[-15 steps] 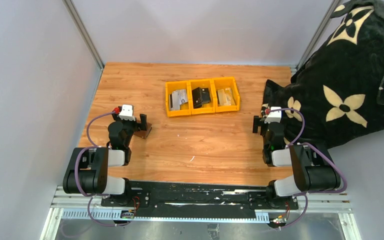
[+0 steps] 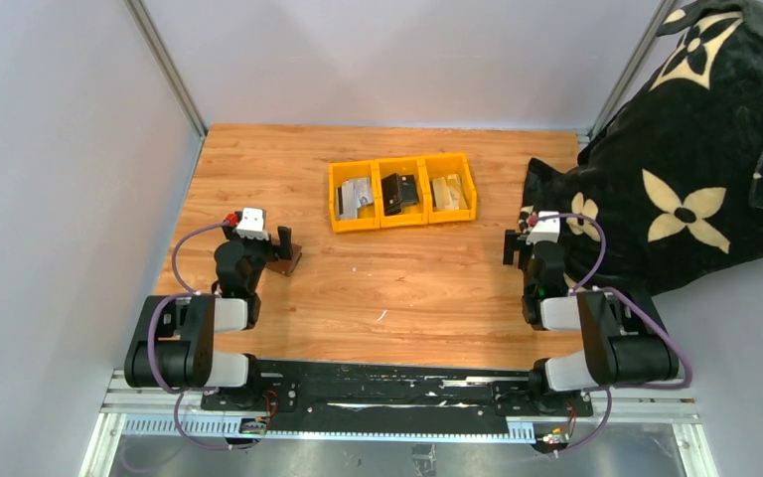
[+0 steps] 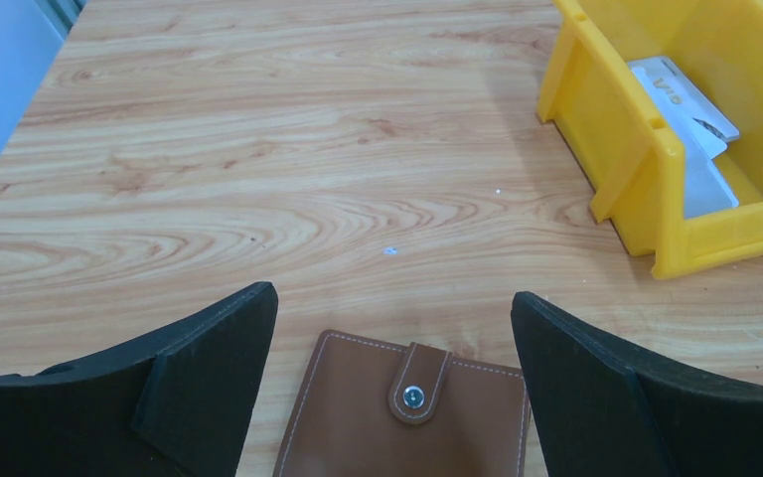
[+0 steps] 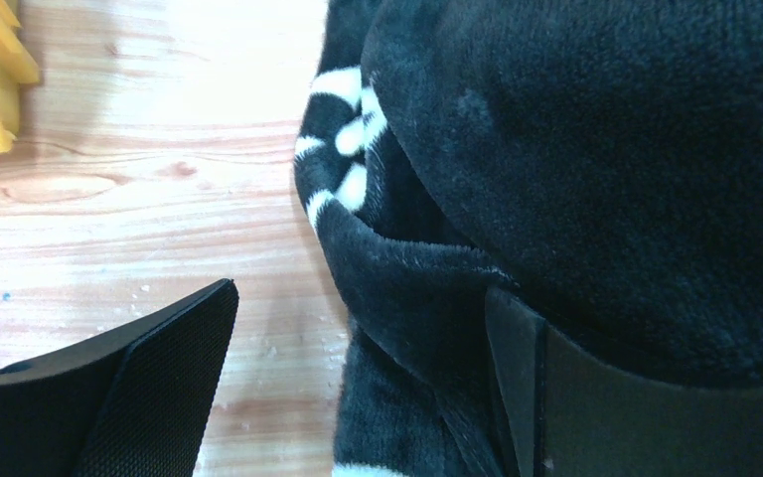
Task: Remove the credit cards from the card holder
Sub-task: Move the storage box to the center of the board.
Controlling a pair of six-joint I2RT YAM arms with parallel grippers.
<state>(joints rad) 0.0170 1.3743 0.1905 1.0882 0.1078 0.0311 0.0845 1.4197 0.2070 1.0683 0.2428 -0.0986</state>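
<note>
Card holder (image 3: 402,422) closed, unmoved | left hand (image 3: 392,296) wide above | right hand (image 4: 360,293) wide

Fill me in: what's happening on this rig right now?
The left gripper hangs open just over the brown card holder, which lies closed on the table with its snap tab fastened. Nothing is gripped. The right gripper is open too, sitting beside the black blanket. Items lie in all three compartments of the yellow bin.
</note>
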